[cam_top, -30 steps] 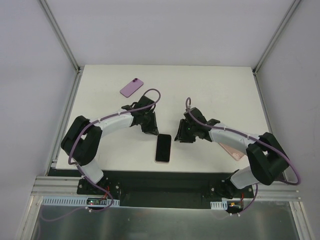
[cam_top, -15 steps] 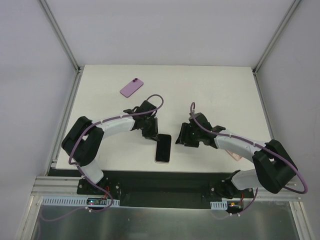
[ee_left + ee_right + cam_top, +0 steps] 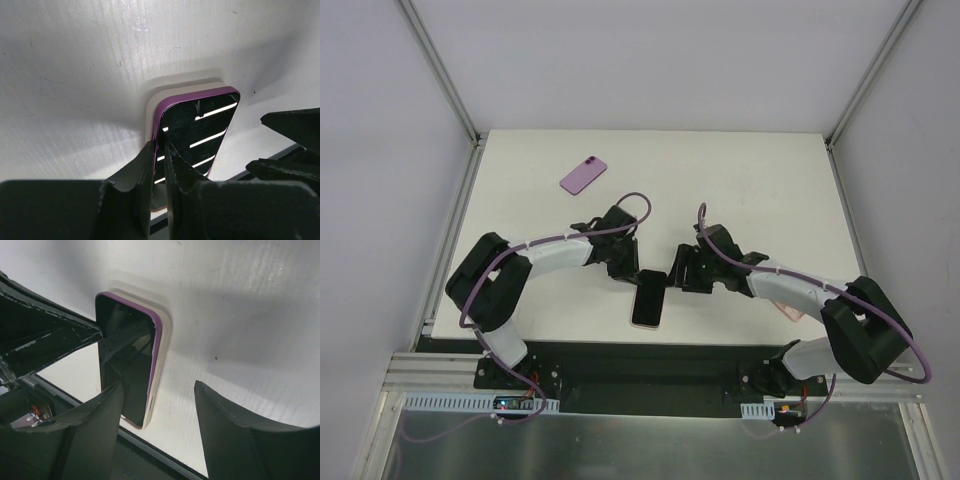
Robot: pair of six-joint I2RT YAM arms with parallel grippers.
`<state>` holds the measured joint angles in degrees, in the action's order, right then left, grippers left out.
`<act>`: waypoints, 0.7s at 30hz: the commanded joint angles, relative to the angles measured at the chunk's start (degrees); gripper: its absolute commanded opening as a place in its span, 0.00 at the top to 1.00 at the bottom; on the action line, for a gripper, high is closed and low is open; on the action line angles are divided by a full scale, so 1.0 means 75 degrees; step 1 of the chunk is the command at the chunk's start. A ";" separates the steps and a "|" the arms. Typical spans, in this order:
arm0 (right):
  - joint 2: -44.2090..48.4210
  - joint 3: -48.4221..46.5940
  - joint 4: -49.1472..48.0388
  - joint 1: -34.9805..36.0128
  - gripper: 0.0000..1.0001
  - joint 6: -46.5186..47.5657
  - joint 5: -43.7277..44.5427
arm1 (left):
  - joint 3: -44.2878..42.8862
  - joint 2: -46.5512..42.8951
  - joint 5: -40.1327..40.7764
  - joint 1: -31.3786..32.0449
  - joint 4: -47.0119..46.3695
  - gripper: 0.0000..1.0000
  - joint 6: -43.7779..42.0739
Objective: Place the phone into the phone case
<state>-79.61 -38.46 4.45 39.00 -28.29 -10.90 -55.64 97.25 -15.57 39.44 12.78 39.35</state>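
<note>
**Fig.** Top, L-wrist and R-wrist views.

(a) The phone (image 3: 200, 130) lies screen up with a purple rim, on or in the cream phone case (image 3: 150, 107). Case edge shows round its far corner. Cannot tell if fully seated. Both lie flat on the white table (image 3: 760, 190), lower centre of top view, near the front edge.

(b) The left gripper (image 3: 161, 147) has fingers almost together, a thin slit betw. them, tips on the phone's edge.

(c) The right gripper (image 3: 157, 385) has fingers wide apart, nothing held, low over the table beside the phone's upper-right corner in top view.

(d) A purple slab (image 3: 583, 174) lies upper left, well apart. A pink object (image 3: 788, 308) is partly hidden under the R arm.
</note>
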 commanded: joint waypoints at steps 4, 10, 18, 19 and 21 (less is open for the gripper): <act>-0.0166 0.0205 -0.0769 0.0295 0.35 -0.0129 -0.0352 | 0.0503 0.0053 -0.0373 0.0202 -0.0039 0.90 0.0447; -0.0377 0.0346 -0.1050 0.0623 0.31 -0.0270 -0.0282 | 0.0796 -0.0181 -0.0676 0.0202 -0.0145 0.91 0.0857; -0.0623 0.0510 -0.1647 0.0869 0.28 -0.0212 -0.0165 | 0.1172 -0.0616 -0.1192 0.0202 -0.0740 0.92 0.1244; -0.0658 0.0510 -0.1729 0.0881 0.27 -0.0223 -0.0153 | 0.1253 -0.0581 -0.1321 0.0191 -0.0835 0.92 0.1384; -0.0845 0.0487 -0.1998 0.0882 0.24 -0.0223 -0.0456 | 0.1324 -0.0557 -0.1497 0.0202 -0.0999 0.92 0.1491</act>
<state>-83.68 -35.62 -5.78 44.99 -30.22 -12.95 -47.92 93.84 -19.77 39.42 5.04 47.37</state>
